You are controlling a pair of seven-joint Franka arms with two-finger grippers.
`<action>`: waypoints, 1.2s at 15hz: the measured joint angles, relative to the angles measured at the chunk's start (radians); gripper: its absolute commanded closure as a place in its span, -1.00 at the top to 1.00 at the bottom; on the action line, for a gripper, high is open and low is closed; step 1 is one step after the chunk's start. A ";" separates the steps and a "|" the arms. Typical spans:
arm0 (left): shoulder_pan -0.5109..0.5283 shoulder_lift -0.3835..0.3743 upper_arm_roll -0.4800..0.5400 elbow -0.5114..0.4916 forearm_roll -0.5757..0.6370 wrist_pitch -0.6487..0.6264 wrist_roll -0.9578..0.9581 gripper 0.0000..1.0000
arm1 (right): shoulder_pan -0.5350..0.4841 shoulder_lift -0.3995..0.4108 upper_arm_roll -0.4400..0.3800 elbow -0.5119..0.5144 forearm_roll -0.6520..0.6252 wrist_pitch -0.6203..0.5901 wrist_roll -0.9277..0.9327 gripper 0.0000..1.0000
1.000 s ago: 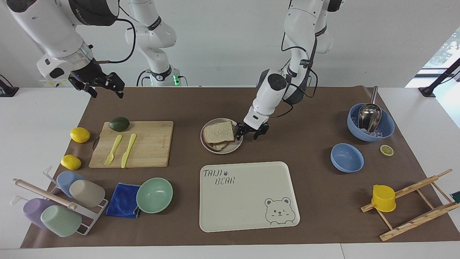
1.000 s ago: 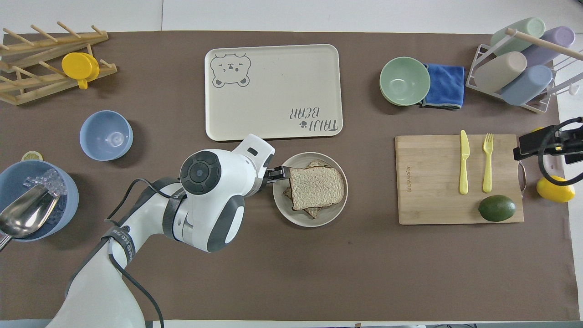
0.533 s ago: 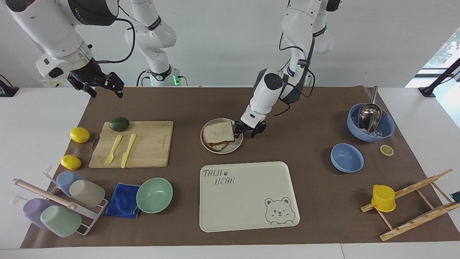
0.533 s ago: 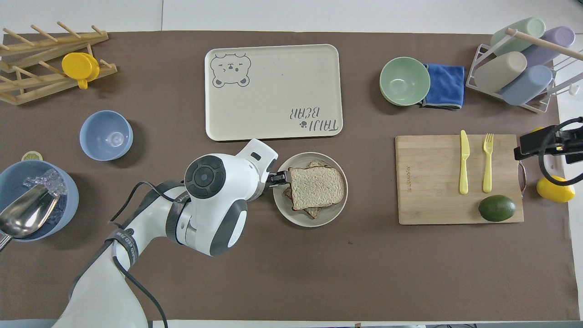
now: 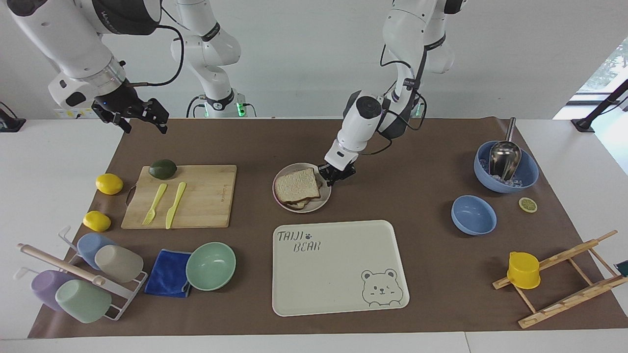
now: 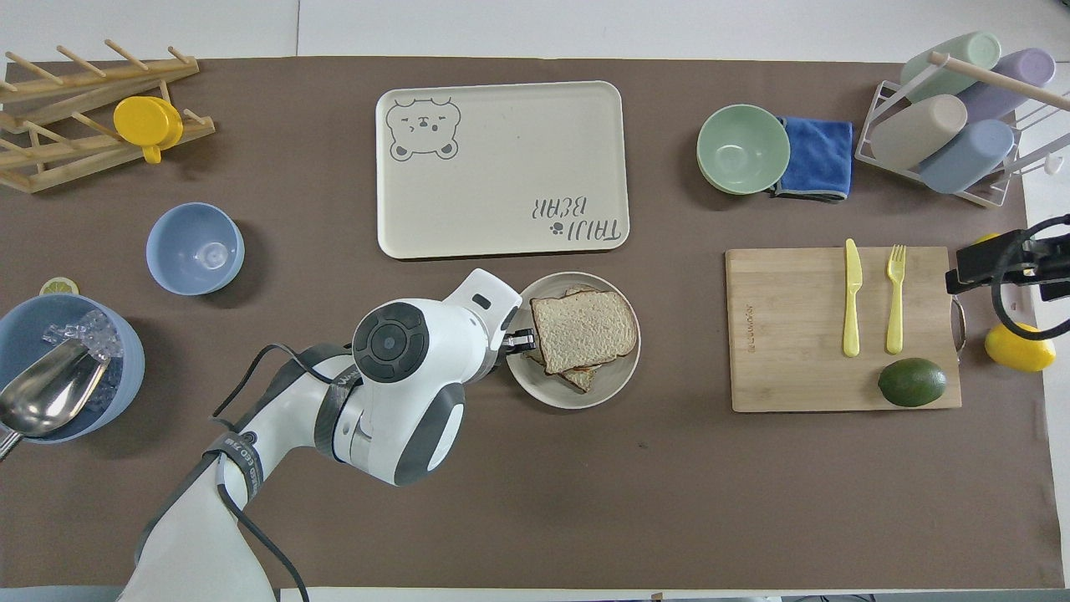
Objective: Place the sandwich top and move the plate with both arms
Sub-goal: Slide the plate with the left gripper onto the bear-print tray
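The sandwich top (image 5: 297, 185) lies on a lower slice on the round beige plate (image 5: 314, 206) in the middle of the mat. In the overhead view the slice (image 6: 583, 319) sits askew on the plate (image 6: 568, 397). My left gripper (image 5: 336, 175) is down at the plate's rim on the side toward the left arm's end, shut on it; it also shows in the overhead view (image 6: 525, 339). My right gripper (image 5: 143, 122) waits open in the air over the mat's corner at the right arm's end, beside the cutting board (image 5: 206, 196).
The bear tray (image 5: 338, 267) lies just farther from the robots than the plate. The cutting board carries an avocado (image 5: 163, 168), a fork and a knife. A green bowl (image 5: 211, 265), a blue cloth and a cup rack stand farther out. Two blue bowls (image 5: 473, 214) are toward the left arm's end.
My left gripper has moved in to the plate's rim and shut on it. The plate and bread have shifted and turned a little. The right arm has not moved.
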 measured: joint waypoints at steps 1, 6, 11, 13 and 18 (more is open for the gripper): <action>0.000 0.000 0.000 0.000 0.000 0.000 -0.005 -1.00 | 0.000 0.000 0.000 0.000 0.000 0.000 0.000 1.00; 0.003 -0.013 0.007 0.000 -0.003 -0.002 -0.016 -1.00 | 0.000 0.000 0.000 0.000 0.000 0.000 0.000 1.00; 0.050 -0.068 0.016 0.015 -0.039 -0.051 -0.019 -1.00 | 0.000 0.000 0.000 0.000 0.000 0.000 0.000 1.00; 0.104 -0.081 0.018 0.062 -0.042 -0.118 -0.019 -1.00 | 0.000 0.000 0.000 0.000 0.000 0.000 0.000 1.00; 0.217 -0.046 0.022 0.202 -0.050 -0.196 -0.019 -1.00 | 0.000 0.000 0.000 0.000 0.000 0.000 0.000 1.00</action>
